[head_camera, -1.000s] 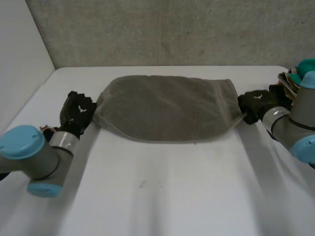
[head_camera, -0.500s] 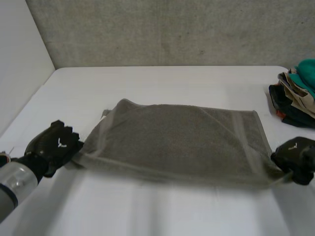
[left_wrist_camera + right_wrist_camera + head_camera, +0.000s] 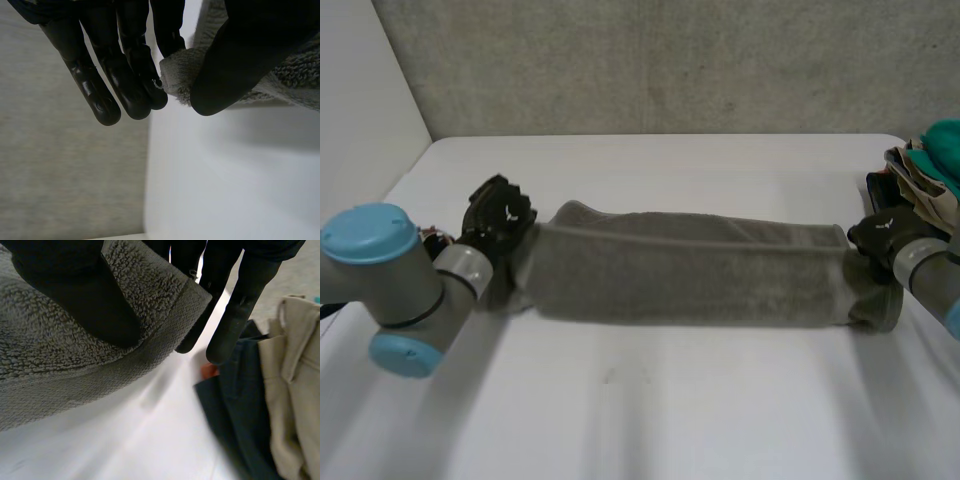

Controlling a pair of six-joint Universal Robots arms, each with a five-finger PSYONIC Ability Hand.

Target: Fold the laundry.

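Observation:
A grey-brown towel (image 3: 690,275) lies partly on the white table, while my two hands hold its near edge up and fold it back. My left hand (image 3: 498,218) grips its left end; in the left wrist view the thumb (image 3: 235,60) pinches the towel's corner (image 3: 175,70) against the fingers (image 3: 125,75). At the towel's right end my right hand (image 3: 885,238) does the same: the thumb (image 3: 75,290) presses the hemmed corner (image 3: 170,305) onto the fingers (image 3: 240,305).
A pile of folded clothes (image 3: 925,175), teal, beige and dark, lies at the table's right edge, close to my right hand; dark and beige cloth (image 3: 260,405) lies just past its fingertips. A grey wall (image 3: 650,60) stands behind the table.
The towel was swung toward the front of the table, spread wide, then laid down; now its near edge is being carried back over the part on the table. Both hands kept their grips on its ends.

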